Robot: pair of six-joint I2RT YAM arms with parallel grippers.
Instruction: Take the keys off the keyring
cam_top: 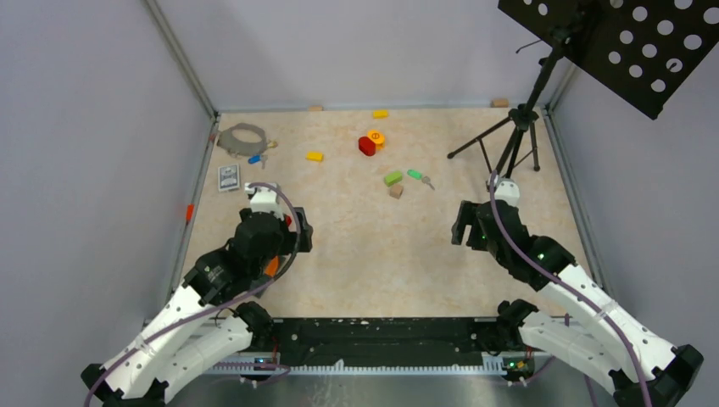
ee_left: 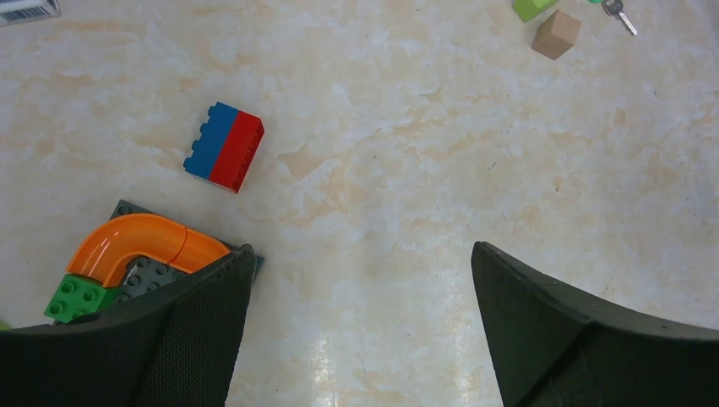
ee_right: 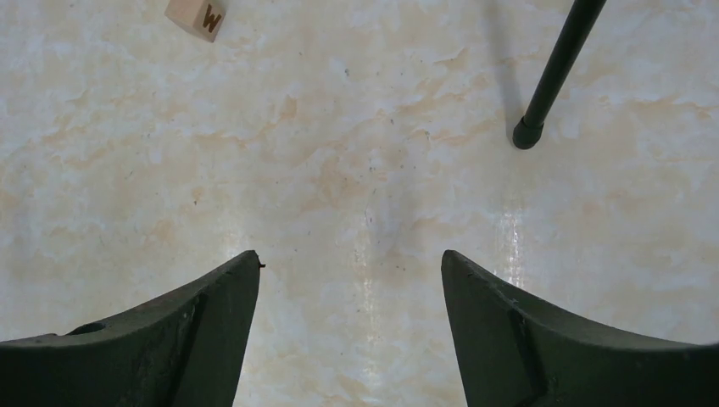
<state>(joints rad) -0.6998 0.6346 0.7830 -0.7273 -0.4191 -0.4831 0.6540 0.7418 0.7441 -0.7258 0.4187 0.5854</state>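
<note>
The keyring [cam_top: 240, 136], a grey strap loop, lies at the far left corner of the table. A blue-headed key [cam_top: 254, 158] lies just in front of it; the ring and any red-headed key are too small to make out. My left gripper [cam_top: 292, 229] is open and empty, well in front of the keyring; in its wrist view [ee_left: 360, 254] only bare table lies between the fingers. My right gripper [cam_top: 465, 225] is open and empty over bare table at the right, as its wrist view [ee_right: 349, 259] shows.
A lone green-headed key [cam_top: 419, 176], green brick [cam_top: 392, 178], wooden cube [cam_top: 396, 192], red and yellow pieces [cam_top: 370, 142] and a yellow brick [cam_top: 314, 156] lie mid-table. A card box [cam_top: 229, 177] lies left. A blue-red brick [ee_left: 224, 146] and orange curved piece [ee_left: 140, 242] sit by my left gripper. A tripod [cam_top: 511, 140] stands at the right.
</note>
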